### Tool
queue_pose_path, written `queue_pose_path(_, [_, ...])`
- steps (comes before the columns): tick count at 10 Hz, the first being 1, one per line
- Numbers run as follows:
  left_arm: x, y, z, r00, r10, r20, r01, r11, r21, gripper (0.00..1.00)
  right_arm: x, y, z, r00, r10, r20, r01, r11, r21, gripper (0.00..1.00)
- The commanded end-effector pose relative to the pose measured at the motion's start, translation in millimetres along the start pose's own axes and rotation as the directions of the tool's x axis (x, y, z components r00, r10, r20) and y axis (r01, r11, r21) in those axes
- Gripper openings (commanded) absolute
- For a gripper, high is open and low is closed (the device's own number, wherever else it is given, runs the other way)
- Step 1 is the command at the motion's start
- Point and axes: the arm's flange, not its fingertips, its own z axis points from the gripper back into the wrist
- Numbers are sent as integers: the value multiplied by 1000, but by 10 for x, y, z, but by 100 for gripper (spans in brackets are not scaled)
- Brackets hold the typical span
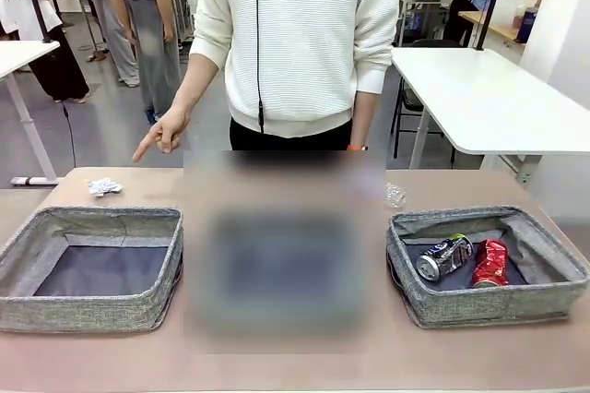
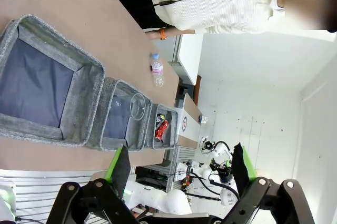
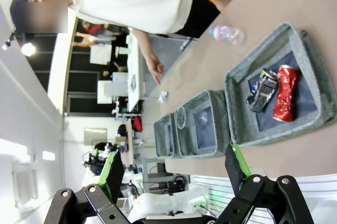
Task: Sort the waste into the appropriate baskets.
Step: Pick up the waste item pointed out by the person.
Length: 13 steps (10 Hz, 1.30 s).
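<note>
Brown table point(image 1: 295, 370) spans the front view, with a person point(image 1: 295, 33) in a white sweater standing at its far edge. Three grey woven baskets sit in a row near the robot's side. The left basket point(image 1: 101, 218) shows a bare dark bottom. The middle basket point(image 2: 109, 109) holds a clear plastic cup point(image 2: 138, 106). The right basket point(image 1: 489, 305) holds two cans lying side by side.

The left gripper point(image 2: 179, 161) and right gripper point(image 3: 174, 163) hang above the table with fingers spread wide, holding nothing.

A clear bottle point(image 3: 227, 33) lies on the table between the person and the right basket. In that basket, the crushed red can point(image 1: 490, 263) lies just right of the crushed dark blue-silver can point(image 1: 443, 256).

The person's hand point(image 1: 164, 135) points a finger down over the far left corner, above the crumpled white paper point(image 1: 104, 187), which lies behind the left basket.
</note>
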Motion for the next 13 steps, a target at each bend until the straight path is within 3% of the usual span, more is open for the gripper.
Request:
queue_pose_path(1, [15,9,34,1000,-20,-6,20,1000,-17,100,15,-3,18,1000,20,5,-21,1000,12,100])
queue_pose_path(2, [0,0,0,1000,0,0,0,1000,0,100,15,-3,18,1000,20,5,-21,1000,12,100])
queue_pose_path(3, [129,-99,-139,997,-59,-44,61,997,54,100,15,-3,18,1000,20,5,-21,1000,12,100])
queue_pose_path(5, [595,-338,-806,987,-142,-77,161,889,429,100,15,-3,18,1000,20,5,-21,1000,12,100])
queue_pose_path(6, [804,-398,-1117,957,-156,-246,258,847,465,100,15,-3,18,1000,20,5,-21,1000,12,100])
queue_pose_path(8, [1113,-305,-1688,948,-278,-154,304,653,693,100,15,-3,18,1000,20,5,-21,1000,12,100])
queue_pose_path(9, [1090,-226,-1920,932,-318,-173,342,622,704,100,15,-3,18,1000,20,5,-21,1000,12,100])
queue_pose_path(10, [1091,-112,-2084,879,-462,-120,361,480,800,100,15,-3,18,1000,20,5,-21,1000,12,100])
queue_pose_path(11, [1082,10,-2186,839,-510,-189,424,396,815,100,15,-3,18,1000,20,5,-21,1000,12,100])
queue_pose_path(12, [1095,140,-2271,790,-573,-219,422,248,872,100,15,-3,18,1000,20,5,-21,1000,12,100])
queue_pose_path(13, [1093,242,-2362,825,-500,-263,408,204,890,100,15,-3,18,1000,20,5,-21,1000,12,100])
